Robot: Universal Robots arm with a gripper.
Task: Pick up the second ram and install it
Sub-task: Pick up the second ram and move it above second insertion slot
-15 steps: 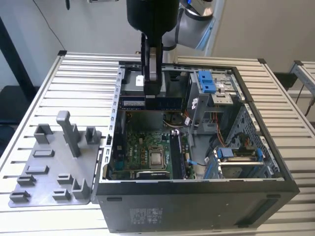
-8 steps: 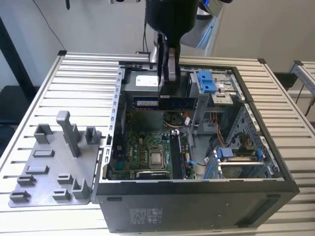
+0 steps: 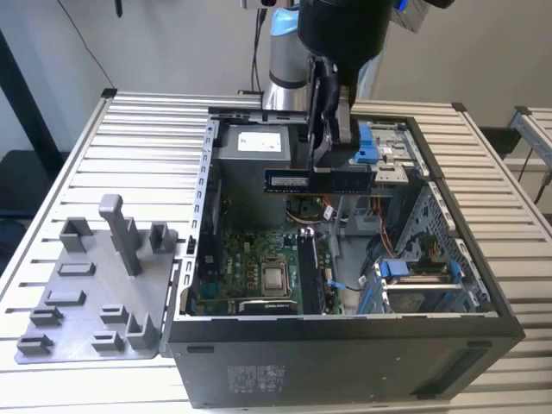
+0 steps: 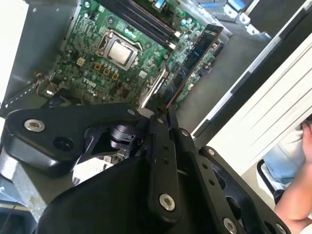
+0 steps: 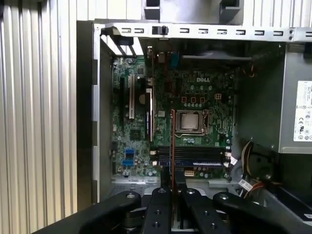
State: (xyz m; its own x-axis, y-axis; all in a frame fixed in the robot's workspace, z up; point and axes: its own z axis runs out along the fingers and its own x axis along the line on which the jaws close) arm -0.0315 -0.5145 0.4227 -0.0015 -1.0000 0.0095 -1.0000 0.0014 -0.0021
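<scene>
Overhead in the exterior view, the second ram (image 3: 289,181) is held clear above the open computer case (image 3: 345,371), pinched between the closed fingers of the gripper (image 3: 335,168). Its broad face is turned to the camera and its long axis lies level, running from the exterior view's left to right. A grey tray (image 3: 86,302) is seen on the slatted table (image 3: 138,129), on the exterior view's left of the case.

In the second wrist view the ram (image 4: 195,58) is shown nearly edge-on, slanting away from the gripper (image 4: 163,109) over the motherboard (image 4: 87,73), with the processor (image 4: 119,51) near it. A person's arm (image 4: 297,204) is caught at the edge.

In the first wrist view the ram (image 5: 172,141) is reduced to a thin strip – fully edge-on – reaching straight out from the gripper (image 5: 173,187) across the memory slots (image 5: 200,156) below it.
</scene>
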